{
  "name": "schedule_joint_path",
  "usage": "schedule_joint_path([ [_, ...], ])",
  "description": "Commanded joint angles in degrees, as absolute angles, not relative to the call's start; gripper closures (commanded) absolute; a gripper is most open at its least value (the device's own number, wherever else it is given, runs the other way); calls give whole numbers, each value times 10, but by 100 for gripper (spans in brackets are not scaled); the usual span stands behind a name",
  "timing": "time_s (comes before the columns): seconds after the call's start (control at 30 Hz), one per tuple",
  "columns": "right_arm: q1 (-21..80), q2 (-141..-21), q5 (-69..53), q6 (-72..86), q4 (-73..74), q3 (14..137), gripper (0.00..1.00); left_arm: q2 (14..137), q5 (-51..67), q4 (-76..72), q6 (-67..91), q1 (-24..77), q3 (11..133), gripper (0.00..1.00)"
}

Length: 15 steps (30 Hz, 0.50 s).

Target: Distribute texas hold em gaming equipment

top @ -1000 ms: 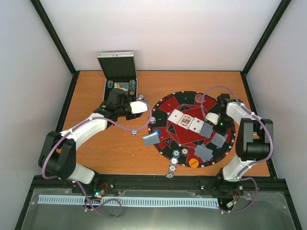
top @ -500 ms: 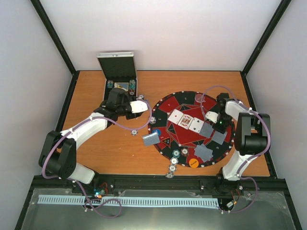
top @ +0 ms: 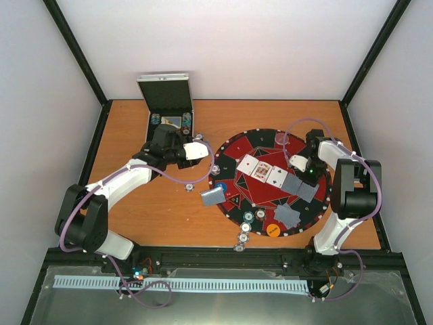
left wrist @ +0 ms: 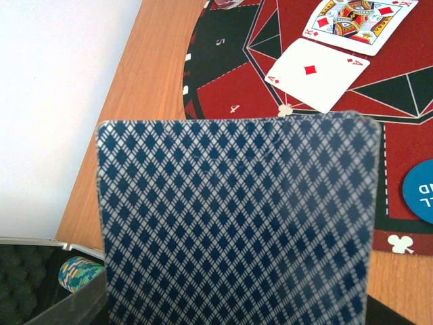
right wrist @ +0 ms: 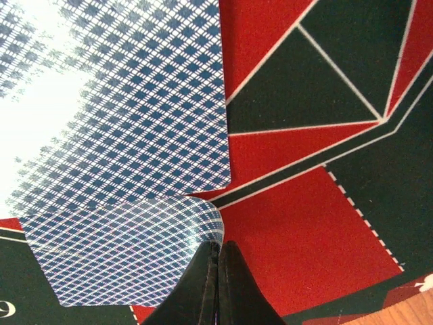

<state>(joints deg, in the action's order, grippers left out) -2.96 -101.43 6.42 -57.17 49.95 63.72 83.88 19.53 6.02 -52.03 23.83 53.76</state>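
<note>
**Left arm.** The left fingers (top: 202, 150) stand above the orange wood-grain tabletop (top: 155, 210), just off the 10 o'clock rim of the round red-and-black felt mat (top: 267, 143). They carry a blue diamond-patterned playing card (left wrist: 237, 223). It is upright with its back to the wrist camera, long axis vertical in that view and top short edge level. The fingers are hidden behind it, part open. Whether it is one card or a stack cannot be told.

**Right arm.** The right fingers (right wrist: 196, 298) are black, tapered and pinched tight together with a card's corner between them. Their tips are down on the felt near the mat's 3 o'clock side, gripping the rounded corner of a flat face-down card (right wrist: 128, 261). A second face-down card (right wrist: 115, 101) lies against that one.

**Mat contents.**
- Three glossy white-faced cards lie face up in a row running from 10 towards 4 o'clock. They include the ace of diamonds (left wrist: 316, 73) and the king of diamonds (left wrist: 355, 20).
- A tilted grey-blue card (top: 213, 196) straddles the rim at 9 o'clock, with a blue marker disc (top: 220, 187) just beside it.
- An orange marker disc (top: 272, 230) sits at 6 o'clock.
- Round spotted-rim chips (top: 249, 217) trail from 7 o'clock off the mat onto the tabletop.

**Case.** An open metal case (top: 164, 91) stands at the tabletop's 11 o'clock, lid raised. It is lined with black foam and has a green-speckled chip (left wrist: 78, 271) inside.
</note>
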Motion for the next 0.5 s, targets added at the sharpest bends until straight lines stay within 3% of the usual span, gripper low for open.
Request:
schedule_joint_path([
  [0.0,-34,-1024,54,-566,509,642,97,841,204,51,-521,234,558,47],
  [0.2,-34,-1027,62,-566,503,642,96,842,205,50,-522,234,558,47],
  [0.47,-34,-1025,88,-563,482,645,73,843,204,50,-520,234,559,47],
])
